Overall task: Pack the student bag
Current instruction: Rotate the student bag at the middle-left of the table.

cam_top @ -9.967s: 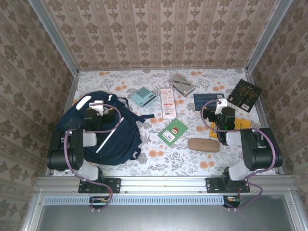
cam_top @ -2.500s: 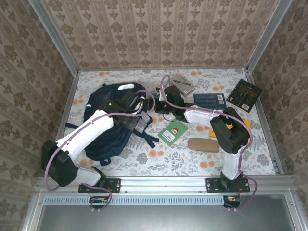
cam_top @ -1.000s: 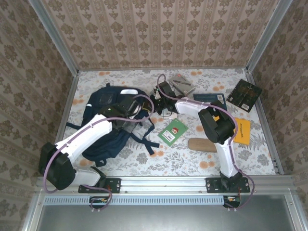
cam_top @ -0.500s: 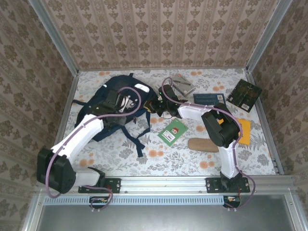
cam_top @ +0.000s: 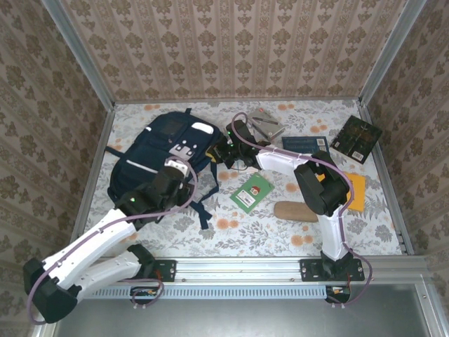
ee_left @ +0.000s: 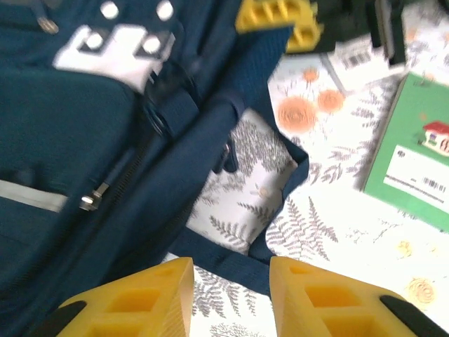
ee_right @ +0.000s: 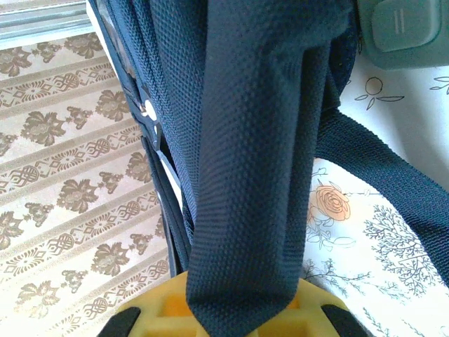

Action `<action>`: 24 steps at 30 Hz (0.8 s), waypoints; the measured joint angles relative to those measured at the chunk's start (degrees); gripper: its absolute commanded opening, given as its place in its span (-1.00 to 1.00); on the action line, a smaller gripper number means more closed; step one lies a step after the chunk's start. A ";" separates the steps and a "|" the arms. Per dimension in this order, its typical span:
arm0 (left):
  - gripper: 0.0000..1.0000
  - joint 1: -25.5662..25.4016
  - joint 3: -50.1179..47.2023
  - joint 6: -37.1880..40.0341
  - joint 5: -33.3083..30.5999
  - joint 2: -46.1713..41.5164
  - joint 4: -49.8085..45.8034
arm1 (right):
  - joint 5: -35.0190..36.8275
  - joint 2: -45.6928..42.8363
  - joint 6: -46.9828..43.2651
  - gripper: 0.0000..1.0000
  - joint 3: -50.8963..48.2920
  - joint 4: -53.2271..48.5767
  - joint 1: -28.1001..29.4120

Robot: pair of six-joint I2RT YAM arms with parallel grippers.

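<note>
- Bag (cam_top: 156,144) lies on the far left of the table (cam_top: 330,239) in the top view, its straps trailing toward a green booklet (cam_top: 252,191). The left gripper (cam_top: 182,172) hovers at its near right side, and the right gripper (cam_top: 223,151) meets its right edge.
- Left wrist: the left gripper (ee_left: 231,295) has its yellow fingers spread — nothing between them — above a loop of strap (ee_left: 224,256). The bag (ee_left: 77,140) lies at left and the booklet (ee_left: 421,161) at right.
- Right wrist: the right gripper (ee_right: 231,312) pinches a wide strap (ee_right: 259,140) — fingers pressed together on it. A teal calculator (ee_right: 407,28) sits at top right.
</note>
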 measured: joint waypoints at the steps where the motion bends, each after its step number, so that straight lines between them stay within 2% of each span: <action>1: -0.35 -0.55 -1.29 -0.90 -0.07 0.66 0.79 | 0.00 0.00 0.15 -1.00 0.02 -0.04 0.00; 7: -0.38 -0.52 -4.42 -4.81 -1.46 9.81 6.05 | -0.02 0.00 0.39 -1.00 0.04 -0.44 0.17; 11: -0.38 4.09 -4.96 -5.51 -0.57 12.85 10.03 | -0.02 0.00 0.39 -1.00 0.04 -0.44 0.28; 17: -0.35 11.82 -6.56 -5.60 4.98 13.44 14.95 | 0.20 0.00 0.85 -1.00 0.04 -0.44 0.72; 24: -0.28 13.92 -6.56 -3.37 9.27 15.78 17.46 | 1.31 0.00 1.86 -1.00 0.07 -0.42 0.74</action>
